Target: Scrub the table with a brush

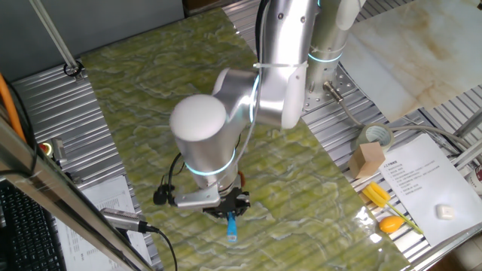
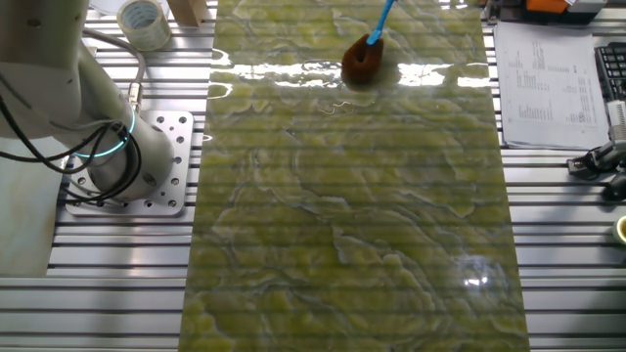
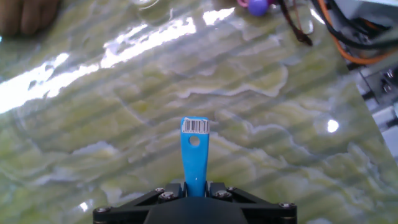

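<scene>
My gripper (image 1: 228, 205) is shut on the light-blue handle (image 1: 231, 226) of the brush, low over the near end of the yellow-green marbled table (image 1: 166, 83). In the hand view the handle (image 3: 194, 149) sticks out forward between the jaws of the gripper (image 3: 194, 190), with a barcode label at its tip. In the other fixed view the reddish-brown bristles (image 2: 362, 62) rest on the table (image 2: 352, 225) at its far end, and the handle rises out of the top of the frame. The gripper itself is out of that view.
Right of the table lie a tape roll (image 1: 374, 137), a wooden block (image 1: 367, 159), a yellow tool (image 1: 376, 194) and printed sheets (image 1: 422, 177). A cream slab (image 1: 422, 45) lies at the back right. The arm's base (image 2: 127, 161) stands beside the table. Cables (image 3: 311, 25) lie past the table edge.
</scene>
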{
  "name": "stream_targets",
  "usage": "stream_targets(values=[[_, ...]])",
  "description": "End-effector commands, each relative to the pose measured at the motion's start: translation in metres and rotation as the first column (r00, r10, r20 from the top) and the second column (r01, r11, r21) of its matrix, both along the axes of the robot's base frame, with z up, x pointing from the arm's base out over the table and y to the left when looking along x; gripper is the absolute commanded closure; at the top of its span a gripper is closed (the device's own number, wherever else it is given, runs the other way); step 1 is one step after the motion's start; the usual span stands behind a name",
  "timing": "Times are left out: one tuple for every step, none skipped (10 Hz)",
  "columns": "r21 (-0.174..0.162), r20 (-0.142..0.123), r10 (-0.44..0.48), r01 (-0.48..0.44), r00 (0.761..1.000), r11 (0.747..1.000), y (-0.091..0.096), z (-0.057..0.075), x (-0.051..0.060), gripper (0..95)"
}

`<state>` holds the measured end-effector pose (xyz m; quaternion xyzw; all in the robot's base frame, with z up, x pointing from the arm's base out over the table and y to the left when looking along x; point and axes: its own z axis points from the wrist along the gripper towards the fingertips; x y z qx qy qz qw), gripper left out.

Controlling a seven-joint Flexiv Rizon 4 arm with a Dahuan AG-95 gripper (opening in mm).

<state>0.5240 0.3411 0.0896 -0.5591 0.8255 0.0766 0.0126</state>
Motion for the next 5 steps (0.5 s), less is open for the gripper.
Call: stream_targets(values=[[-0.003, -0.004, 0.025, -0.025, 1.000, 1.000, -0.0012, 0.0013, -0.0016, 95.0], [-0.003, -0.004, 0.028, -0.028, 1.000, 1.000, -0.0012, 0.0013, -0.0016, 95.0], [-0.002, -0.003, 0.036, -0.036, 0.999, 0.999, -0.0013, 0.0014, -0.0016, 95.0], [-0.001, -0.003, 0.041, -0.041, 0.999, 0.999, -0.0013, 0.0014, -0.0017, 95.0], [0.000, -0.003, 0.054, -0.054, 0.999, 0.999, -0.0018, 0.0015, -0.0025, 95.0]])
